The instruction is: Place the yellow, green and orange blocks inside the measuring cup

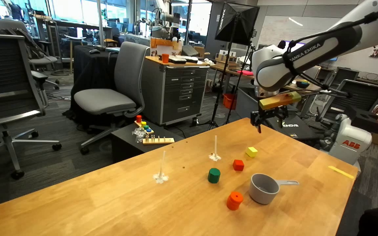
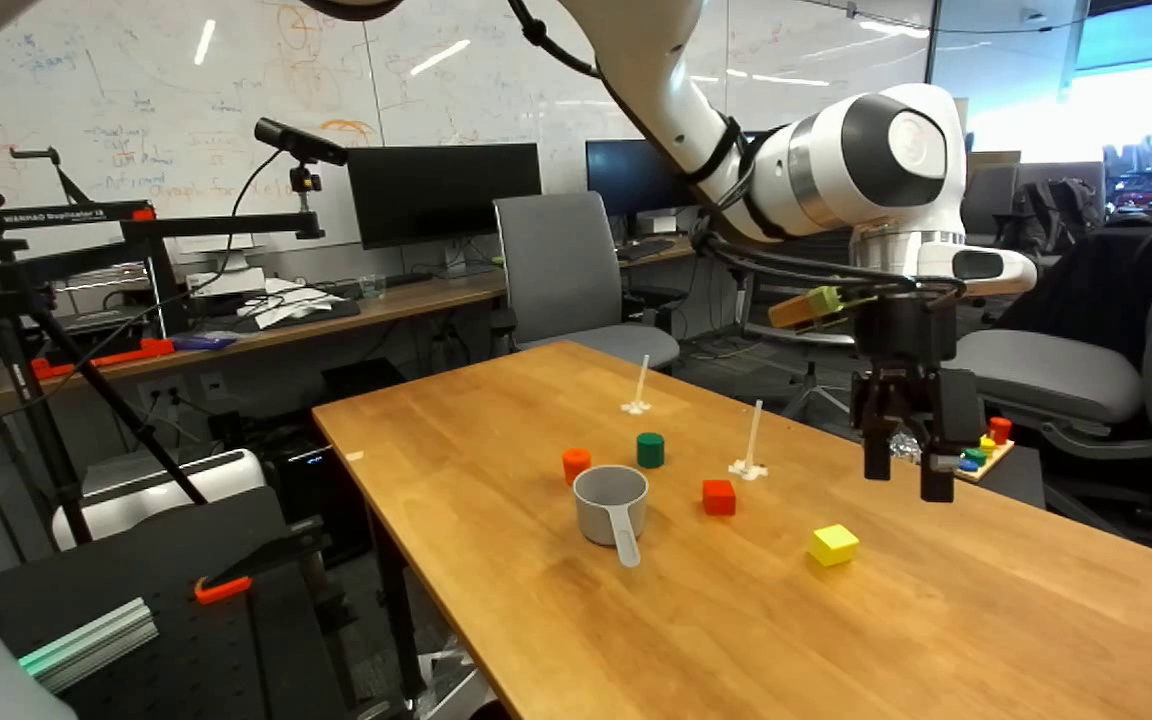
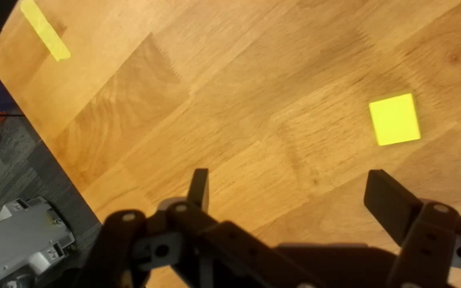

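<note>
Yellow block is lying on the table, below the claw and off to one side, nothing touching it. Claw is hanging above the table, spread wide, gripping nothing. Farther out from it: red block (not asked for), then green block and measuring cup; orange block is sitting farthest, just beside the cup. None of the three wanted blocks is sitting in the cup yet.

I'm guessing yellow is the first pick, being nearest. Going by looks, it's going to be light, stiff, hard to damage; smooth faces perhaps slipping if caught at a corner. Best hold: across two opposite side faces, about mid-height, claw turned slightly to square up. Green and orange are looking equally light and rigid, but round-walled; I'd be pinching each straight across its middle, lest it be rolling away.
</note>
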You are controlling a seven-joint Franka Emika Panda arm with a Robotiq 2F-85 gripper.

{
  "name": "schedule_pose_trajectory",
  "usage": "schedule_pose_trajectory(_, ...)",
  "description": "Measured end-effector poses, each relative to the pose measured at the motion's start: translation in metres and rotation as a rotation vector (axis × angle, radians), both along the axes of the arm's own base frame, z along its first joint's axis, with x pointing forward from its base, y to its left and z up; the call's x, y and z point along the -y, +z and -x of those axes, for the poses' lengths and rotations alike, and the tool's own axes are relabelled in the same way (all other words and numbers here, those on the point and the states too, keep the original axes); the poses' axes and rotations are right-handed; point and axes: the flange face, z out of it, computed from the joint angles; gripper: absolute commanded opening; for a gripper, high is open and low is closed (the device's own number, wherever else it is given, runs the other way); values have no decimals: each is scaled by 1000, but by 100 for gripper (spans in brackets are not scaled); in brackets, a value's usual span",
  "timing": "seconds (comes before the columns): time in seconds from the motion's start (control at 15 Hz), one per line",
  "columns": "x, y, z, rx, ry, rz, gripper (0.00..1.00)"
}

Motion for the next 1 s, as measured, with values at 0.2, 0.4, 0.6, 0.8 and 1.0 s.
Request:
schedule_pose_trajectory(0.2, 1, -5, 0, 12, 20, -8, 100)
schedule_pose_trajectory(0.4, -5, -13, -1, 24, 45, -41, 100)
schedule_pose_trajectory(0.6, -20, -22, -1, 16, 67, -99, 100)
schedule_pose_trajectory(0.8, -31, -32, 1, 1, 80, -144, 100)
schedule_pose_trajectory(1.0, -28, -46, 1, 15, 100, -120, 100)
